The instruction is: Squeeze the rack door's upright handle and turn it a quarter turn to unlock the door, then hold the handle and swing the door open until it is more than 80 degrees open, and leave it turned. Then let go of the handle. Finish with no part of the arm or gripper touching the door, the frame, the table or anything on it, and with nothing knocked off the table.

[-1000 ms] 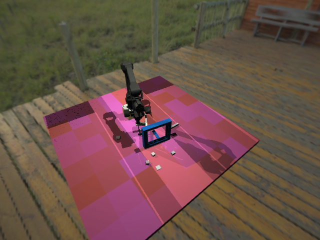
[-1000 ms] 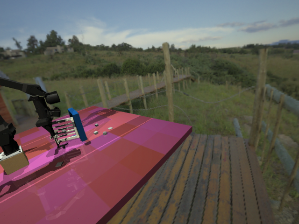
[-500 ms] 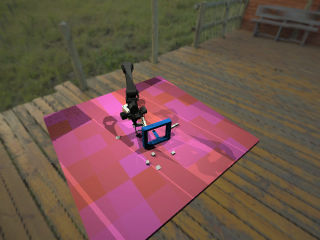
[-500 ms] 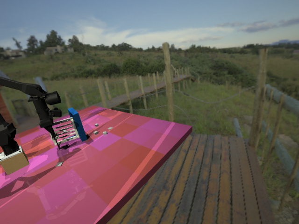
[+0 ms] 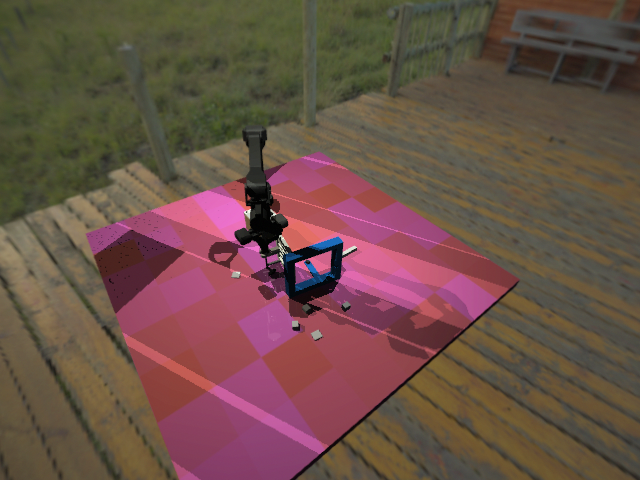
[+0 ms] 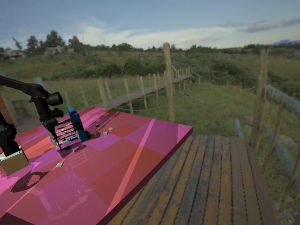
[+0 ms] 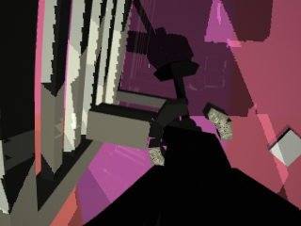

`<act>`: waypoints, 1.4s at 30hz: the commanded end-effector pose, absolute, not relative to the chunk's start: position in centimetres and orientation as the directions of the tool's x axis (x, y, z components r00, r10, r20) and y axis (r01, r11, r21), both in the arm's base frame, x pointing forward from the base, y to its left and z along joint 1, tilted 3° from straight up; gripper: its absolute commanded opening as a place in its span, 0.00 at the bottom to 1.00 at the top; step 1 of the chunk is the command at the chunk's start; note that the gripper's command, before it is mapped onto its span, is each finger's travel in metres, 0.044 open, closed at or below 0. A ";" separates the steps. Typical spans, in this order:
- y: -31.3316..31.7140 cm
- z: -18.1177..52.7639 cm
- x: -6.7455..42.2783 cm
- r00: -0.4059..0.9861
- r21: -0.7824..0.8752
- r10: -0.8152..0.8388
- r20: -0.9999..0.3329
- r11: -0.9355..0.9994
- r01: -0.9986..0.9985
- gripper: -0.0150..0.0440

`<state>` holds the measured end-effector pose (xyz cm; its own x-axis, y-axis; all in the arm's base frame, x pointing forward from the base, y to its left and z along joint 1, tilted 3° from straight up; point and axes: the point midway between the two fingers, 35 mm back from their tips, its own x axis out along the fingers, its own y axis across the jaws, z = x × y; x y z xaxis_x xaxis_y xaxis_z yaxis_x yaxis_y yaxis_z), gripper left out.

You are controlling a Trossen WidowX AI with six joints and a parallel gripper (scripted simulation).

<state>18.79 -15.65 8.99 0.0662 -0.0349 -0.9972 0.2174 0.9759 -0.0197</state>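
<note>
The blue frame (image 5: 289,276) (image 6: 79,125) stands upright on the table. The pale barred door (image 5: 282,249) (image 6: 51,138) (image 7: 75,94) is swung out from it toward the arm's base, roughly square to the frame; its exact angle cannot be read. My gripper (image 5: 271,264) (image 6: 59,146) (image 7: 194,176) is low at the door's free edge, open around the dark handle (image 7: 177,80). In the wrist view the handle's crosspiece shows beyond the fingers, and the fingers cover part of the handle. How far it is turned is hard to tell.
Small grey blocks (image 5: 316,335) (image 6: 105,133) lie in front of the frame, and one grey piece (image 5: 235,274) (image 6: 59,164) (image 7: 287,147) lies on the gripper's other side from the door. A pale bar (image 5: 349,251) sticks out behind the frame. The arm's base block (image 6: 15,163) stands behind the door.
</note>
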 end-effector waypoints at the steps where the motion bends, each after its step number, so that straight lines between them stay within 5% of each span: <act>1: -15.7 9.0 18.8 0.063 -0.019 -0.032 -0.997 0.981 0.192 0.28; 10: -15.7 9.0 18.8 0.063 -0.019 -0.032 -0.997 0.981 0.192 0.28; 21: -15.7 9.0 18.8 0.063 -0.019 -0.032 -0.997 0.981 0.192 0.75; 42: -15.8 11.8 18.8 0.065 -0.020 -0.033 -0.997 0.981 0.194 0.75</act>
<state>18.61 -15.71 11.07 0.0538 -0.0274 -0.9982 0.1989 0.9799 -0.0161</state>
